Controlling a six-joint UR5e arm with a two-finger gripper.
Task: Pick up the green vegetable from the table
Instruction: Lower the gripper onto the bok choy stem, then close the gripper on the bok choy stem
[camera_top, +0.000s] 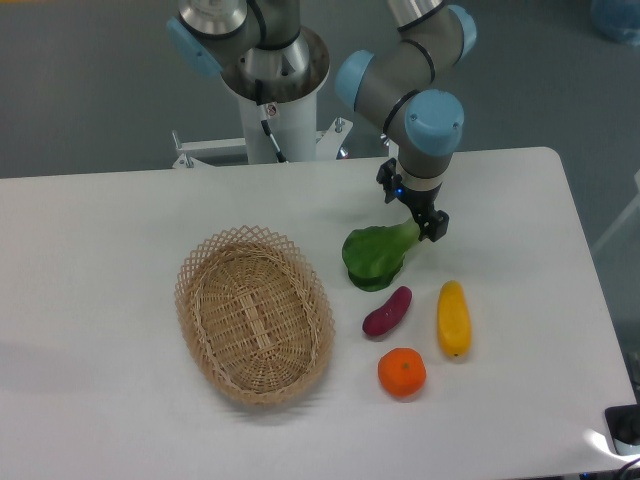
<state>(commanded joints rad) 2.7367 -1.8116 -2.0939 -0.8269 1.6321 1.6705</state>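
Observation:
The green vegetable (375, 258) has broad dark green leaves and a pale stalk end pointing up-right. Its leafy end rests on or just above the white table (100, 250), right of the basket. My gripper (420, 222) comes down from above and is open at the pale stalk end. The fingers (436, 226) are dark and partly hide the stalk tip.
A woven wicker basket (254, 315) lies left of the vegetable. A small purple eggplant (387, 311), a yellow oblong vegetable (453, 318) and an orange (402, 372) lie just in front of it. The robot base (270, 80) stands behind the table's far edge.

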